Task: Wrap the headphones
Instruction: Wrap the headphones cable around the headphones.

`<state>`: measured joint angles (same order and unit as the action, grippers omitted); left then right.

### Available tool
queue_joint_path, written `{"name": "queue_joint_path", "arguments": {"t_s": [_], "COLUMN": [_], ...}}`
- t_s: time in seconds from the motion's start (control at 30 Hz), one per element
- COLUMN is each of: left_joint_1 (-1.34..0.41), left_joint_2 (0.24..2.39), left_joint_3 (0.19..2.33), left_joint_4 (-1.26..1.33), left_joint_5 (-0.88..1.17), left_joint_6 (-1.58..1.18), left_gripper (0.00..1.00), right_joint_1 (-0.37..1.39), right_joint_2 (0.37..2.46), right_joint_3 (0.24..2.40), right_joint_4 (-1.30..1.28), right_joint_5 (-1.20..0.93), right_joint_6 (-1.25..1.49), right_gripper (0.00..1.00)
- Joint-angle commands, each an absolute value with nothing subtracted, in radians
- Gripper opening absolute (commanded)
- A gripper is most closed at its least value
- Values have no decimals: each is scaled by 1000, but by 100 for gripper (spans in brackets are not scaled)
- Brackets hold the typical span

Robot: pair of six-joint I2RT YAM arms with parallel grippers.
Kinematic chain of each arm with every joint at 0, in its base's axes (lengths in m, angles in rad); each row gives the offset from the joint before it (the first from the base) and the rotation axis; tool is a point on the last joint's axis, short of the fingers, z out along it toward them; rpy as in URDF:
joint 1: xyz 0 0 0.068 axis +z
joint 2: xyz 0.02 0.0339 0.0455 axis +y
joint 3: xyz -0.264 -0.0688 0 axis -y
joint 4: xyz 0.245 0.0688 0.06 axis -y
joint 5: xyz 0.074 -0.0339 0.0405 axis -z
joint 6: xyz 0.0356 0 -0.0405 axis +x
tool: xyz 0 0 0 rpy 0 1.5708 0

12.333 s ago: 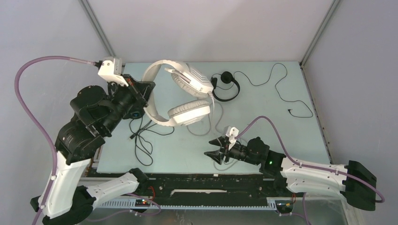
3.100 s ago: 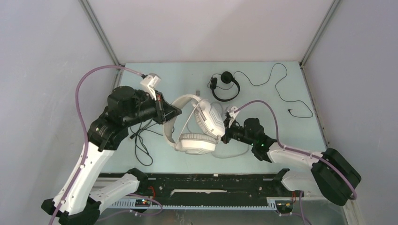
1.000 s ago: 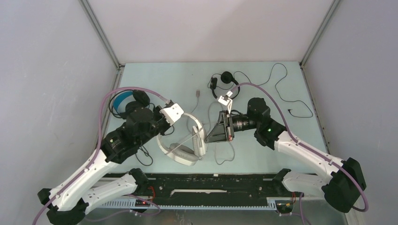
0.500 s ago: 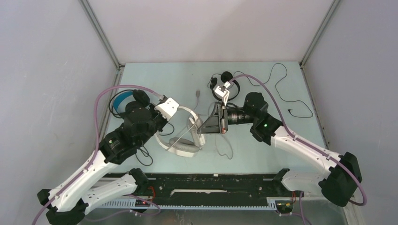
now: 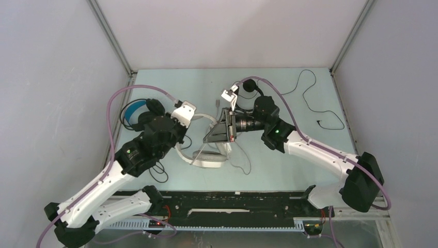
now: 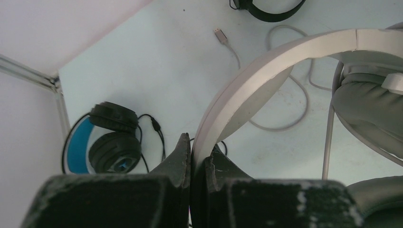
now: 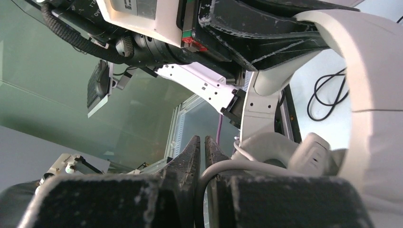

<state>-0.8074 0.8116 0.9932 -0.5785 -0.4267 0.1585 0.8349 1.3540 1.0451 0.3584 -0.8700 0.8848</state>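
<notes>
The large white headphones (image 5: 209,159) are held up left of the table's middle. My left gripper (image 5: 182,140) is shut on their headband (image 6: 285,52). My right gripper (image 5: 207,139) comes in from the right, shut on the grey cable (image 7: 228,166) close to an ear cup (image 7: 309,149). Slack grey cable (image 5: 241,164) lies on the table below. The bulky black headset with blue lining (image 5: 137,111) lies at the far left, also in the left wrist view (image 6: 109,142). The small black on-ear headset (image 5: 249,85) is at the back, partly hidden by my right wrist.
The grey cable's USB plug (image 6: 219,34) lies on the table beyond the headband. The thin black cable (image 5: 310,95) of the small headset trails toward the right wall. Black cable loops (image 5: 157,168) lie near the front left edge. Walls close in on three sides.
My right gripper has swung left and toward the back with the grey cable in it. The white headphones and my left gripper moved down and toward the front.
</notes>
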Motion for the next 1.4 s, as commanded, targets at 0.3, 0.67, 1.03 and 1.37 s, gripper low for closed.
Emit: {"name": "queue_joint_path", "arguments": {"t_s": [0.3,0.67,1.03,1.37], "left_joint_1": [-802,-801,-801,-801], "left_joint_2": [877,948,940,948], "left_joint_3": [1110,1235,1309,1349], "left_joint_4": [-582,-725,-783,-778], "left_joint_5": [-645,-723,-753,-746], "left_joint_6": [-179,-376,-486,-553], "left_gripper": [0,0,0,0], "right_joint_1": [901,960,1032,1098], "right_joint_2": [1301,1268,1246,1208], "right_joint_3": [1118,1119,1118,1070], "right_joint_4": [337,181,19,34], "right_joint_5": [-784,-660,-519,-435], "right_joint_6": [794,622,428,294], "right_gripper": [13,16,18,22]}}
